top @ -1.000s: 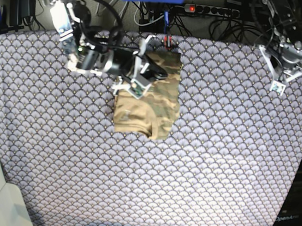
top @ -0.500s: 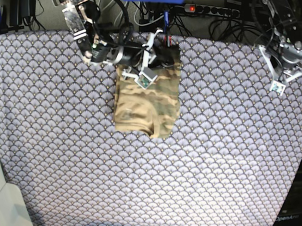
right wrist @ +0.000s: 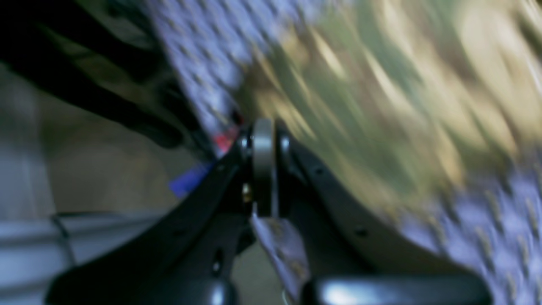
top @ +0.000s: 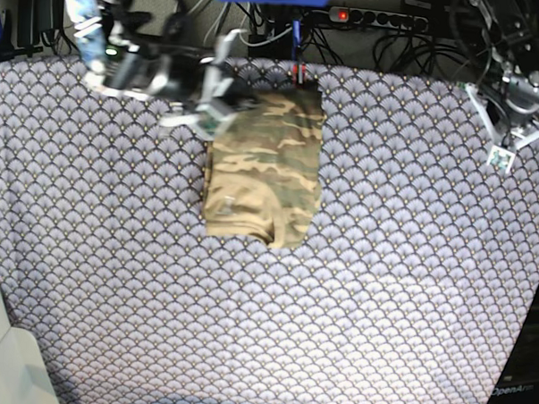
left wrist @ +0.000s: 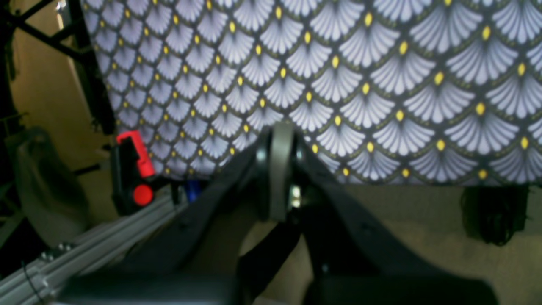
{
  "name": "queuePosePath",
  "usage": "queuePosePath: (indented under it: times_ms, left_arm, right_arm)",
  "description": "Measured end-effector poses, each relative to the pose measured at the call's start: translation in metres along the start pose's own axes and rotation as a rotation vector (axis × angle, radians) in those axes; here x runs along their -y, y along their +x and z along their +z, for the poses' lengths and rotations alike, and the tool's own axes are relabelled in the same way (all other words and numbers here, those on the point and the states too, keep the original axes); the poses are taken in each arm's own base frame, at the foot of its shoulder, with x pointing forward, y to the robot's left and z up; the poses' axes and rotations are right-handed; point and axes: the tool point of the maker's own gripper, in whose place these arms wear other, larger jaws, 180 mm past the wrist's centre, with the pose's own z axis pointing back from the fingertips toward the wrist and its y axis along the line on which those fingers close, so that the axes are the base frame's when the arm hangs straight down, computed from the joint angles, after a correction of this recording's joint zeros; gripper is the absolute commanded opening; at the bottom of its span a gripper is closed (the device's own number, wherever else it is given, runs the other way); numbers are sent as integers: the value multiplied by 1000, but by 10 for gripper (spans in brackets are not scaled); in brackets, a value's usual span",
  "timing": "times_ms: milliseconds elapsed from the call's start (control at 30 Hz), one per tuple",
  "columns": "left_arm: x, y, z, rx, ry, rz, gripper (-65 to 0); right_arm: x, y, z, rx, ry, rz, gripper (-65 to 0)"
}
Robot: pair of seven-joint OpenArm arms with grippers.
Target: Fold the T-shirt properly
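Note:
The camouflage T-shirt (top: 264,166) lies folded into a compact rectangle on the back middle of the table, and it fills the blurred upper right of the right wrist view (right wrist: 381,93). My right gripper (top: 227,97) hovers just off the shirt's back left corner. Its fingers are shut (right wrist: 263,169) with nothing between them. My left gripper (top: 515,105) stays at the table's back right corner, far from the shirt. It is also shut and empty (left wrist: 281,169), over the edge of the cloth.
The purple-grey fan-scale table cloth (top: 335,330) covers the whole table. A power strip (top: 376,17) and cables run along the back edge. A metal frame rail with a red clamp (left wrist: 135,169) sits beside the table edge below the left gripper.
My right arm has pulled back from over the shirt's back half toward the back left, uncovering the folded shirt. The shirt and the left arm have stayed put.

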Motion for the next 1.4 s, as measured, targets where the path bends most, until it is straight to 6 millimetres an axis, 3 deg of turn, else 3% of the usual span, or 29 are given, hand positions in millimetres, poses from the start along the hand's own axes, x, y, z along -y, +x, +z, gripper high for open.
queuePosePath:
  times_ms: [133, 300, 467, 533, 600, 667, 767, 833, 933, 1067, 1233, 1333, 1400]
  left_arm:
    - [7, -22, 2, -29, 8, -21, -650]
    - [41, -40, 5, -16, -29, -22, -650]
    - [85, -49, 11, 3, -87, 20, -650]
    - [88, -50, 12, 30, -96, -2, -650]
    - [91, -63, 7, 5, -108, -1, -650]
    - [112, -88, -1, -66, -174, 8, -650]
    - [153, -116, -8, -117, -301, 59, -650]
    - [165, -121, -13, -92, -330, 86, -650]
    - [183, -132, -19, -83, -375, 126, -650]
    - [220, -152, -22, -79, -468, 196, -650]
    - [268, -172, -25, -57, -574, 328, -650]
    - [295, -171, -28, -38, -629, 411, -650]
    - [311, -168, -32, -26, -663, 475, -650]
  right_arm:
    - [36, -35, 40, -43, -149, -77, -650]
    - [50, -88, 88, -116, -293, -209, -650]
    - [33, -124, 129, -81, -394, -348, -650]
    - [25, -147, 142, -89, -431, -422, -650]
    - [25, -171, 152, -80, -470, -494, -650]
    - [23, -205, 162, -94, -517, -578, -650]
    - [8, -262, 171, -110, -568, -714, -650]
    - [-2, -301, 176, -155, -610, -760, -650]
    - [-5, -336, 173, -131, -682, -812, -650]
    - [-15, -368, 166, -69, -756, -900, -650]
    - [-50, -412, 155, -107, -810, -1058, -650]
    - [-37, -412, 134, -59, -851, -1147, -650]
    - [-14, -399, 124, 15, -856, -1111, -650]
